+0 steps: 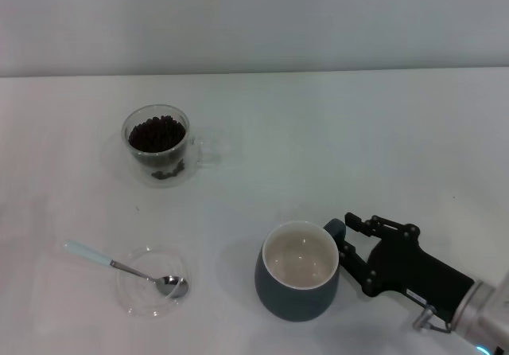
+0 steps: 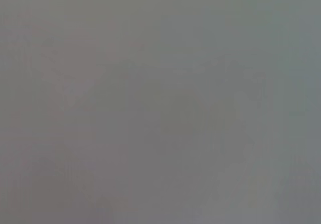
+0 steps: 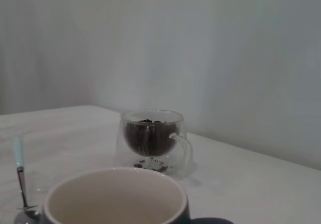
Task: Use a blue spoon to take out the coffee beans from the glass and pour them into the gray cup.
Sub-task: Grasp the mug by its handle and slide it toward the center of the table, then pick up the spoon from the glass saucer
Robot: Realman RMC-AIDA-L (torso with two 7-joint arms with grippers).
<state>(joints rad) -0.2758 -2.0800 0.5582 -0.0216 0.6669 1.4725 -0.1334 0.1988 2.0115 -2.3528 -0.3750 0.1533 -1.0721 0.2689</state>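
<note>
Right gripper [image 1: 347,238]: black, reaching in from the lower right of the head view, fingers spread apart on either side of the handle of the gray cup [image 1: 297,282]; one finger lies beyond the handle, the other on the near side against the cup's wall; whether the fingers press the handle cannot be told, and nothing is lifted. Gray cup: dark grey-teal outside, cream-white inside, upright on the white tabletop [image 1: 382,148], interior bare of beans, handle turned toward the right gripper. Glass [image 1: 157,144]: clear, double-walled, upright toward the far left of the tabletop, well apart from the gray cup, its clear side handle pointing to the robot's right. Coffee beans [image 1: 157,134]: dark, filling the inner bowl of the glass, with a few showing lower down near its base. Blue spoon [image 1: 127,268]: lying at the near left, pale blue handle pointing away to the left, silver bowl resting on a flat clear glass saucer [image 1: 143,295]; untouched by either gripper. Right wrist view: gray cup rim close up, glass with beans behind it, spoon to one side. Left gripper: not visible in any view; left wrist view gives only a featureless grey field.
</note>
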